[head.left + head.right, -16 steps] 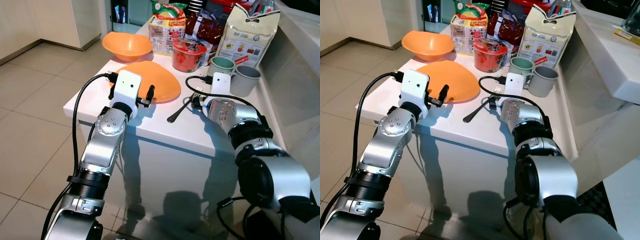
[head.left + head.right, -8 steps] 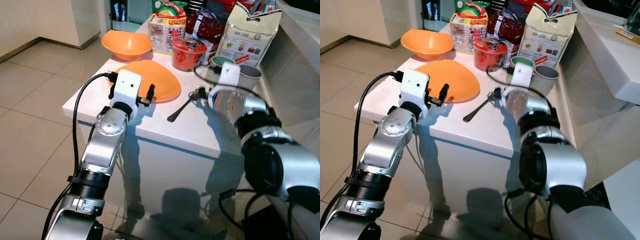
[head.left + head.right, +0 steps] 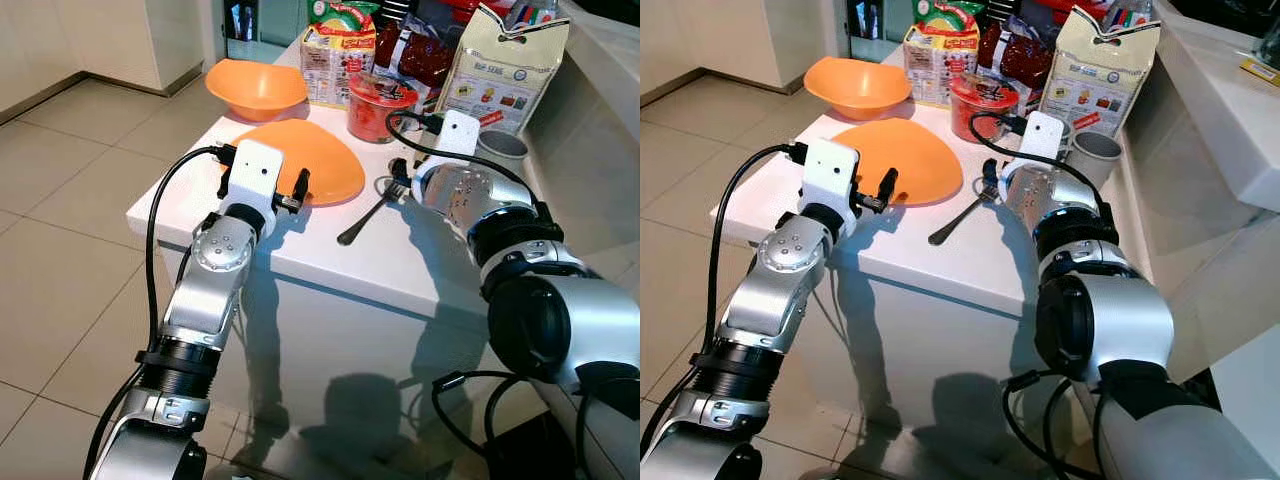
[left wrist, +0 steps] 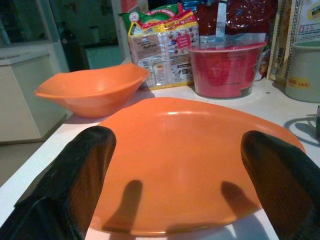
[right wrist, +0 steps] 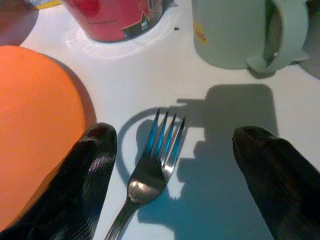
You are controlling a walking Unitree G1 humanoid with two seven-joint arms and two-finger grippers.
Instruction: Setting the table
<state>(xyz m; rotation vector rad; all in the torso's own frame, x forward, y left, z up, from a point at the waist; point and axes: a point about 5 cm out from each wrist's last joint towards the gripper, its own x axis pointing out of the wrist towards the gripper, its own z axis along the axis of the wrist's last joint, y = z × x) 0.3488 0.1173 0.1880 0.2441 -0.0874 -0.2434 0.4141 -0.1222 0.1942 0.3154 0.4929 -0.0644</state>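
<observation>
The right gripper (image 5: 172, 165) hangs right over the fork (image 5: 150, 172), its 2 fingers (image 5: 87, 172) spread wide to either side of the tines, not touching. The fork lies flat on the white table (image 3: 395, 250), just beside the orange plate (image 3: 318, 165). The left gripper (image 4: 175, 185) sits at the plate's near edge, fingers spread apart, holding nothing. An orange bowl (image 3: 255, 88) and a pale green mug (image 5: 235, 32) stand behind.

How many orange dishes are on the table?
2. A plate lies near the front edge, left of the fork. A bowl stands behind it at the far left corner. The packages at the back may hide more.
</observation>
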